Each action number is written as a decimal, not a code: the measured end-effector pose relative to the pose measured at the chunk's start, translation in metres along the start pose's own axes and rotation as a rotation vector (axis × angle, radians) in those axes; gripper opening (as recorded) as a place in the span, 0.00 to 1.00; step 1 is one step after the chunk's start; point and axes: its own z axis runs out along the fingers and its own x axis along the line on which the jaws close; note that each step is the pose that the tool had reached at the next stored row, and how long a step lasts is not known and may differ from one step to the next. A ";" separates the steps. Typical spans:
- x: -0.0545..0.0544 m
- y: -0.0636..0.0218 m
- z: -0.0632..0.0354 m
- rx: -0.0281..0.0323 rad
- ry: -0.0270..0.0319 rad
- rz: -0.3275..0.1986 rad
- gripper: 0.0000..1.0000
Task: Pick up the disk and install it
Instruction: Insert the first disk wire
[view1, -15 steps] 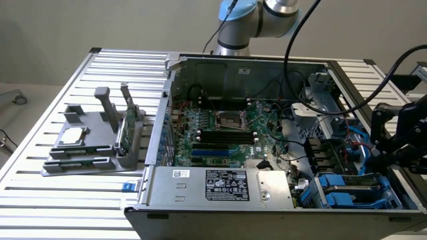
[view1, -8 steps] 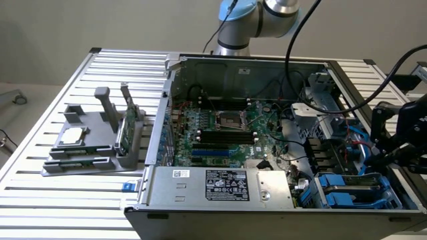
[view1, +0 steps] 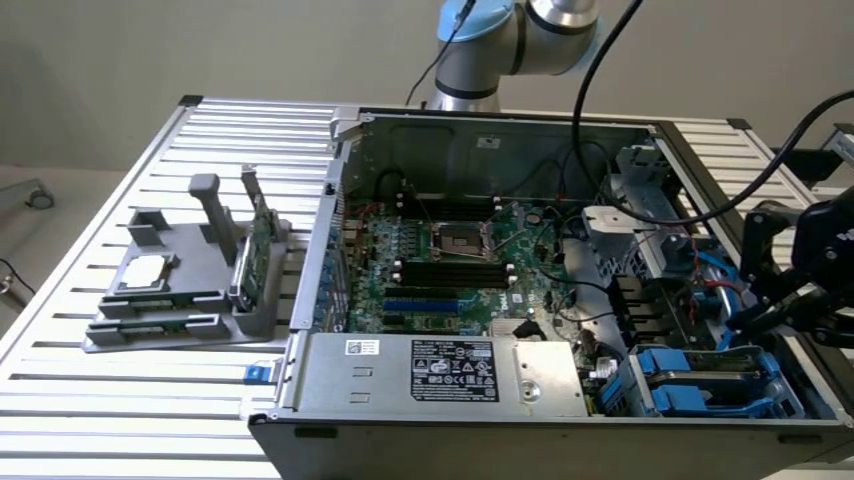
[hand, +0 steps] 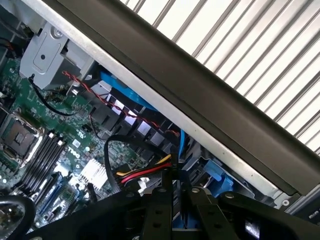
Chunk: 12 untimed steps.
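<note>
Carefully now: your gripper (view1: 787, 305) hangs inside the computer case (view1: 534, 420), among loose cables.

Your main risk is snagging. In the wrist view the red, yellow and black power leads (hand: 142, 174) run just beside the gripper (hand: 172, 202), and the case wall (hand: 210, 100) is close above, so a sideways move could drag a lead or knock the metal edge. The jaws stand nearly shut, with a thin slit between them. You cannot tell from these views whether they pinch anything. The disk (view1: 697, 390), dark in its blue carrier frame, appears to lie in the drive bay at the exterior view's lower right, just below the gripper and near it. Contact cannot be judged.
</note>
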 end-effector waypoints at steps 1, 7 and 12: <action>0.000 -0.0002 0.0000 -0.0017 0.0008 0.010 0.16; 0.001 -0.0019 0.0009 -0.0018 -0.0046 0.047 0.16; 0.002 -0.0028 0.0012 -0.0018 -0.0090 0.076 0.16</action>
